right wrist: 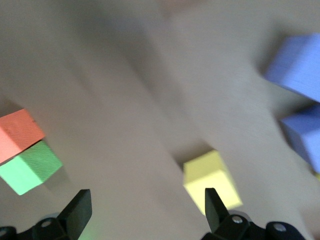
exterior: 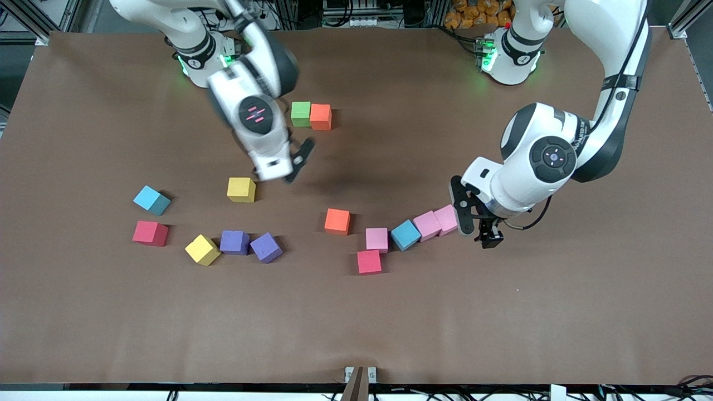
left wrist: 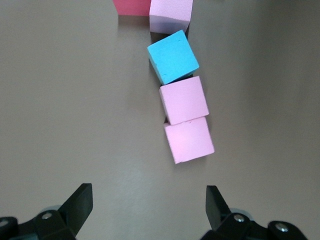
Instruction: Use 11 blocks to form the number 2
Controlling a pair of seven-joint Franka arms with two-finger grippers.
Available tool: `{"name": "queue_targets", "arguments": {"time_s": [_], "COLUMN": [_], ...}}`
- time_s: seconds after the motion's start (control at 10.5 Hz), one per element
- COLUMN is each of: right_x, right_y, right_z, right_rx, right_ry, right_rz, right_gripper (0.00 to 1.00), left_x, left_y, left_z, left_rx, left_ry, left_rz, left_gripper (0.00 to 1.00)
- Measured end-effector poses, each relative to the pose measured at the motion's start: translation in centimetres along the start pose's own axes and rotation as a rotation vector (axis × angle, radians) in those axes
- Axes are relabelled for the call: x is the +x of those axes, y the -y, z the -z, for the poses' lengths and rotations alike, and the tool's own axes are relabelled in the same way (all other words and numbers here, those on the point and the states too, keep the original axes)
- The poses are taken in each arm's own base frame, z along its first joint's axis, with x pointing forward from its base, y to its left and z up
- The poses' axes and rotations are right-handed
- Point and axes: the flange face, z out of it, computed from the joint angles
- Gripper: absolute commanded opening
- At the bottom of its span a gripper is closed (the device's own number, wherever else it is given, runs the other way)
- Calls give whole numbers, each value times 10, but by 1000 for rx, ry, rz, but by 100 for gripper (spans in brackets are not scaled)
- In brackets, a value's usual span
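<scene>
Blocks (exterior: 377,239) lie scattered mid-table (only two placed), so the left gripper (exterior: 473,225) and right gripper (exterior: 289,161) hover wide, empty

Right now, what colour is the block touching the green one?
Orange block, against the green block; clearest in the front view.

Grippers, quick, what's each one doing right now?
Left gripper: open, empty, beside the pink block.
Right gripper: open, empty, above the table.

Brown matte table (exterior: 111,334) fills the frame; aluminium framing (exterior: 33,19) upper left, dark cables (exterior: 690,384) along bottom edge, even overhead light.
</scene>
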Motion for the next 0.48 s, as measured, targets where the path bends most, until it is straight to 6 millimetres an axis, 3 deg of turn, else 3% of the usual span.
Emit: {"name": "queue_targets", "arguments": {"time_s": [0.19,0.48], "right_x": [-16,-29], "right_y": [-65,-107], "right_z": [24,25], "right_rx": [7,16], "right_ry": [-36,-48], "right_rz": [-103,-209], "right_gripper": [100,100], "left_x": [2,5], "left_y": [1,8], "left_z": [-23,-57], "left_rx": [-29,-22], "left_ry": [-3,-20], "left_rz": [51,72], "left_gripper": [100,100]}}
